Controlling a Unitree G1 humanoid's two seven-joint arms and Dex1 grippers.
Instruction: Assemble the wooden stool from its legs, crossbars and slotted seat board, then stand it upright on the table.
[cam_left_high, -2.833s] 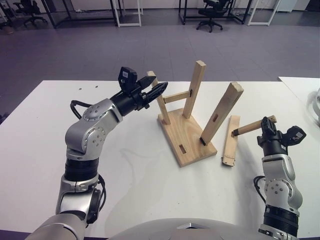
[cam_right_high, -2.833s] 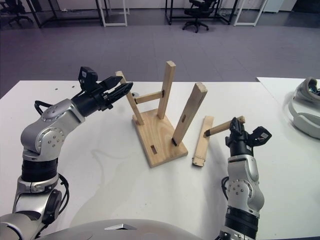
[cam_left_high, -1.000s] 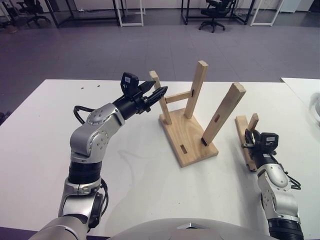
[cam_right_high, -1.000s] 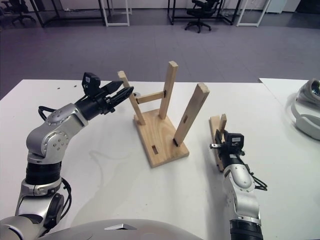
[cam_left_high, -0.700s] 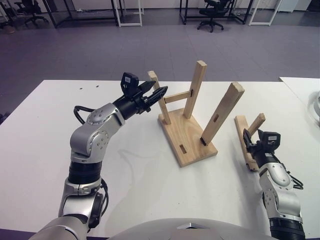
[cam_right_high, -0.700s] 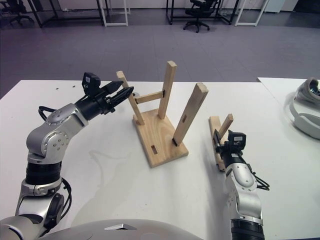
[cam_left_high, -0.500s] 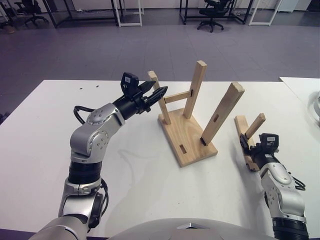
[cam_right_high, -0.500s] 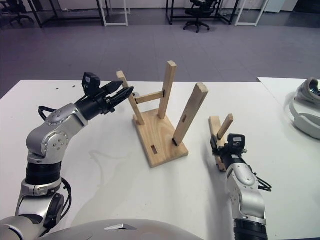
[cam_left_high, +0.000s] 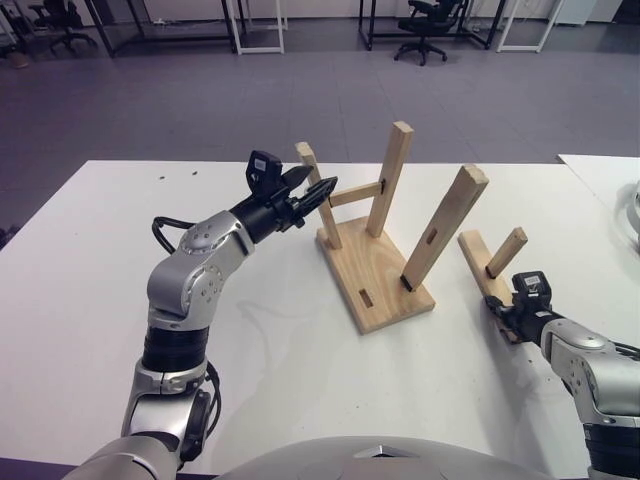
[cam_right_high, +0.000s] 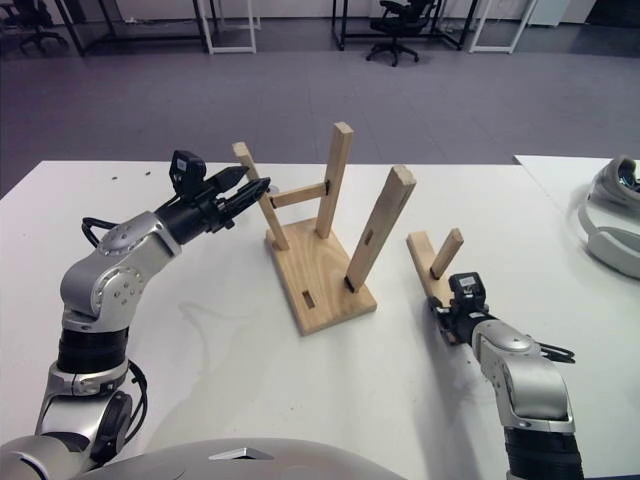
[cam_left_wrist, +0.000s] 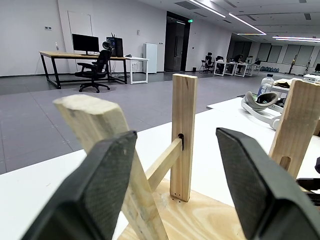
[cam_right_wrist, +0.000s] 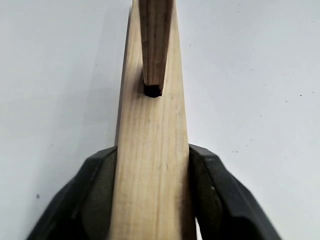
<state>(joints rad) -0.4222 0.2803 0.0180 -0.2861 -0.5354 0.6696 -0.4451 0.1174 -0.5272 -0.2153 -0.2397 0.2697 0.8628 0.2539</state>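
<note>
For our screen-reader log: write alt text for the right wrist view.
The right gripper clamps a loose wooden leg between its two black fingers; a crossbar is plugged into the leg's slot farther along. The white table lies behind.

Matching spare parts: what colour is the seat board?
Seat board: pale, unpainted natural wood; shows best in the left eye view.

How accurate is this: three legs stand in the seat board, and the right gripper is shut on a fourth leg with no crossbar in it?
Wrong on the crossbar: the right wrist view shows it plugged into the fourth leg. Otherwise right: three legs stand in the seat board, right gripper shut on that leg.
</note>
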